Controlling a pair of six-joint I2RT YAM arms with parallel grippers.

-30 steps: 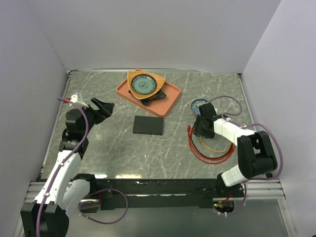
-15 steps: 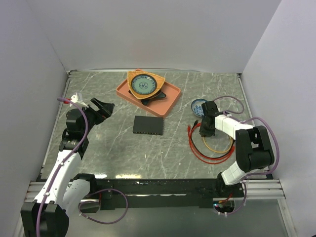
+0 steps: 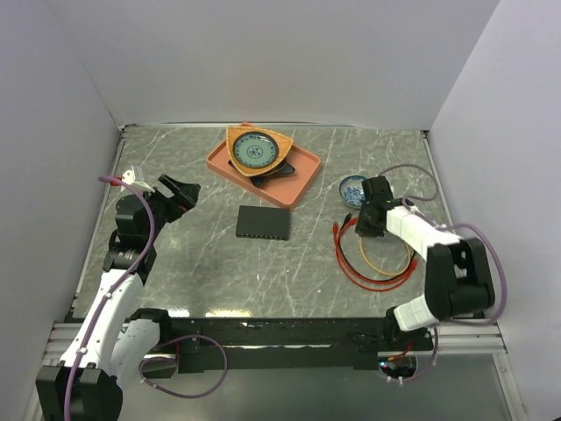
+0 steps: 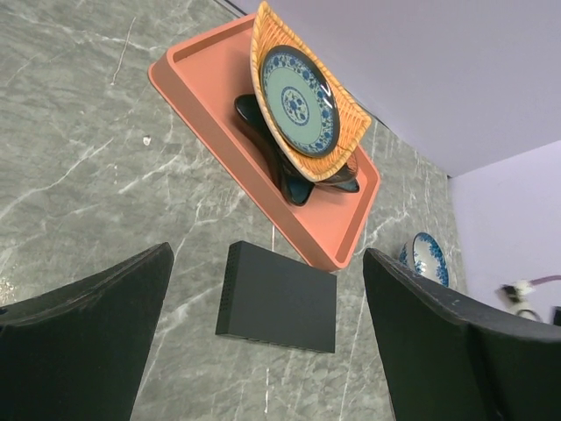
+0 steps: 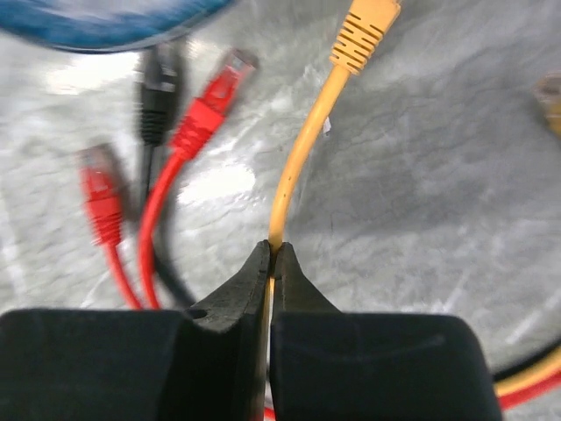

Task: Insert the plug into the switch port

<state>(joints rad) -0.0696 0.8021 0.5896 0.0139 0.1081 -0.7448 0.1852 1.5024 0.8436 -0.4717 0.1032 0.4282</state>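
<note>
The switch, a flat black box (image 3: 263, 223), lies mid-table, with its row of ports (image 4: 272, 339) along the near long edge. My left gripper (image 3: 182, 191) hovers open at the left; in its wrist view the box (image 4: 279, 298) shows between the wide-apart fingers (image 4: 88, 342), well below them. My right gripper (image 3: 365, 224) is at the right, shut on the yellow cable (image 5: 298, 167) a short way behind its yellow plug (image 5: 366, 26). In the right wrist view the jaw tips (image 5: 272, 250) pinch the cable just above the table.
Two red plugs (image 5: 215, 92), a black plug (image 5: 158, 83) and coiled red and yellow cables (image 3: 377, 267) lie around the right gripper. A blue bowl (image 3: 353, 187) sits just behind it. The orange tray (image 3: 302, 171) holds a patterned plate (image 3: 254, 149) behind the switch.
My right gripper has closed on the yellow cable, and its arm has shifted a little to the right. The left arm has stayed put.
</note>
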